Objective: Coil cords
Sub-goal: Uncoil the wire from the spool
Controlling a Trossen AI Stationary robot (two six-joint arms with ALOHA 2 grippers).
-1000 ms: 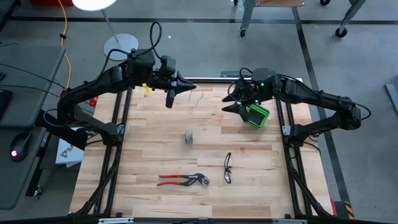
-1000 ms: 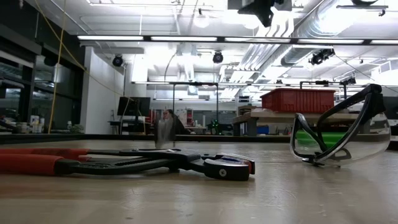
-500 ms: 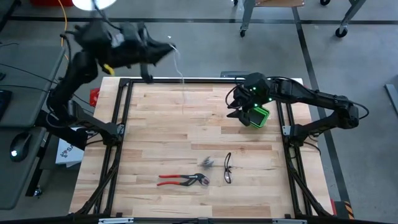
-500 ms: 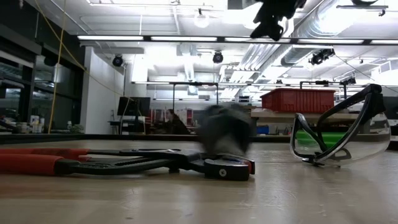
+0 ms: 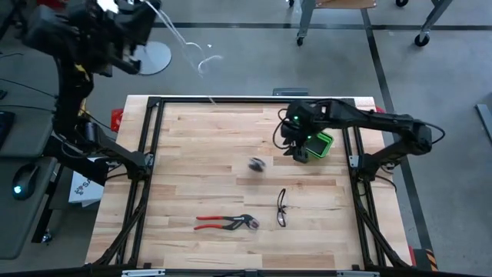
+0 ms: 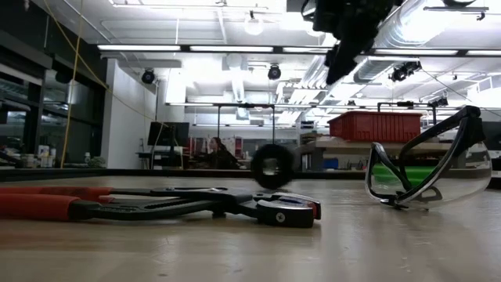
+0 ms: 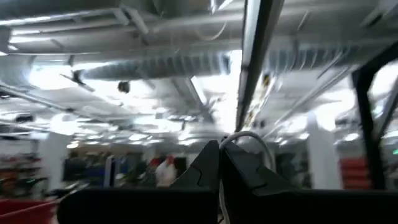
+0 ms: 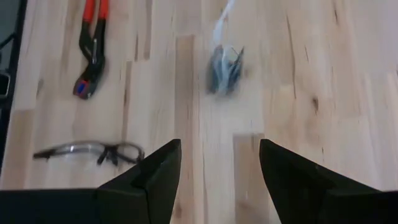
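Note:
The thin white cord runs from my left gripper, which is shut on it and raised high beyond the table's far left corner. The cord curls in the air and trails down toward the table. The small black spool shows blurred near the table's middle. In the low view it shows behind the pliers; I cannot tell whether it rests on the wood. My right gripper hangs open and empty right of the spool, which also shows in the right wrist view. My left gripper pinches the white cord between its two shut fingers; the cord loops out just past the fingertips. The fingers point upward, away from the table. The cord hangs slack in a curl below the gripper.
Red-handled pliers and clear safety glasses lie near the front of the table. A green object sits beside my right gripper. A black frame runs along the table's edges.
My left gripper has swung up and toward the far left, off the table, carrying the cord with it. The spool has skidded toward the pliers and then back toward the table's middle. My right gripper has gone slightly toward the near edge.

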